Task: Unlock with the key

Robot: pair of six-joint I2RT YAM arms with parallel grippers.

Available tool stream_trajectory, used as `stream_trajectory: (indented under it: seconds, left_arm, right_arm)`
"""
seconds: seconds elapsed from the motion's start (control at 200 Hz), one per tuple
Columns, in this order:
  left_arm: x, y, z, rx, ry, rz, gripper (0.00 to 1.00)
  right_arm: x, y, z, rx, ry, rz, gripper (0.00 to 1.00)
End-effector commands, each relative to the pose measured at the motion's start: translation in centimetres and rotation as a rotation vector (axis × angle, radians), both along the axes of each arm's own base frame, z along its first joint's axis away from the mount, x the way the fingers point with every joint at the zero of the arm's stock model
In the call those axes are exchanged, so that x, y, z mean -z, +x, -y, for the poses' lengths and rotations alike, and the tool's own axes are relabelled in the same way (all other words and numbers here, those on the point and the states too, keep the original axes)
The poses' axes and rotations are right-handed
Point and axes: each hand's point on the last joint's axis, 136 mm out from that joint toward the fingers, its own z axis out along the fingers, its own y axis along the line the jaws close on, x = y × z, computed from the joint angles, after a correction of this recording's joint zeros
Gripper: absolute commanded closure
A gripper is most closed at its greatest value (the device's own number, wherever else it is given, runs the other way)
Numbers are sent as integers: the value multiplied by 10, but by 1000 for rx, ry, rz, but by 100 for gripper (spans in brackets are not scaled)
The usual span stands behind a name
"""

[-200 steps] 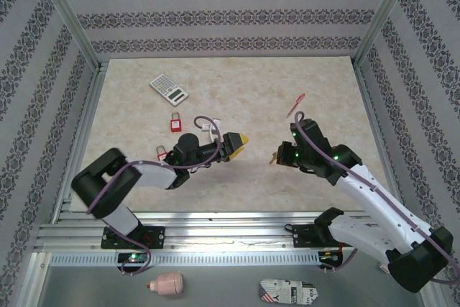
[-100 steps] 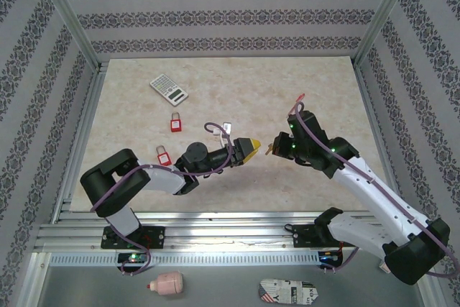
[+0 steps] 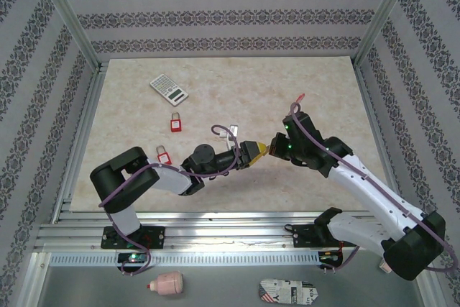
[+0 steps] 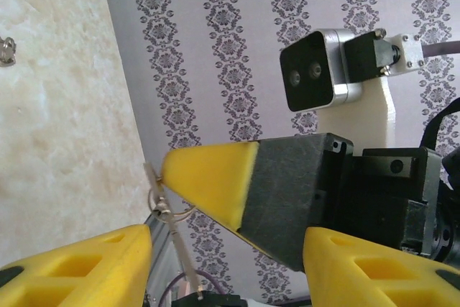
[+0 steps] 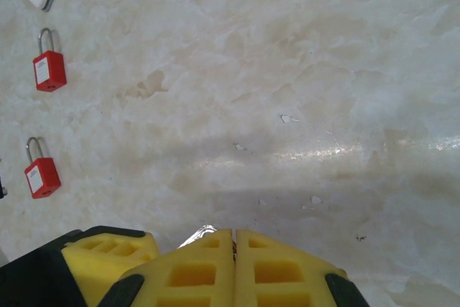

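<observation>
I judge that the step in hand is the passing of the key from one of my grippers to the other, in the air above the table (image 3: 251, 84), before any lock is touched. My right gripper (image 5: 233, 235) is clenched, its two yellow pads pressed together, and the key (image 4: 152, 177) sticks out of their tip as a thin silvery strip, with a small wire ring (image 4: 167, 210) hanging from it. In the right wrist view the same key shows as a small bright corner at the closed tip. My left gripper (image 3: 256, 151) is released and holds nothing. Its fingers (image 4: 79, 264) stand wide apart, and the tip of the right gripper lies between them, near them but, as far as I can tell, not touching. The far padlock (image 3: 175, 121) and the near padlock (image 3: 163, 153) lie flat on the table on my left side, well apart from the key, and their shackles look closed. For the next move I think the left fingers must close on the free part of the key. This part is very thin, so they have to meet it flat. The right gripper should let go only when that hold is firm, otherwise the key may fall. After that a padlock must be held steady, because both lie loose, and I cannot see their keyholes.
</observation>
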Motion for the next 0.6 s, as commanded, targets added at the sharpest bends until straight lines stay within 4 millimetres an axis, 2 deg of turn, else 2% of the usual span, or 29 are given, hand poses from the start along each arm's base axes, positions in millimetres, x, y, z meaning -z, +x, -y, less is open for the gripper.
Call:
stream_trajectory:
  seconds: [0.0,0.08,0.21,0.34,0.49,0.595]
  left_arm:
    - [-6,-5,8,17,-31,5,46]
    - [1,-6,10,20,-26,-15,48]
    - [11,-4,10,8,-24,-44,58]
    - [10,-3,14,18,-31,-47,60]
    - [14,0,10,-2,-18,-55,74]
    - [16,0,12,5,-7,-62,77]
  right_arm:
    - [2,2,0,12,-25,10,100]
    - [2,4,1,15,-36,17,100]
    - [1,3,0,11,-37,19,100]
    - [2,3,-1,6,-44,18,100]
    - [3,1,-1,2,-53,19,100]
    - [5,1,-2,1,-47,16,100]
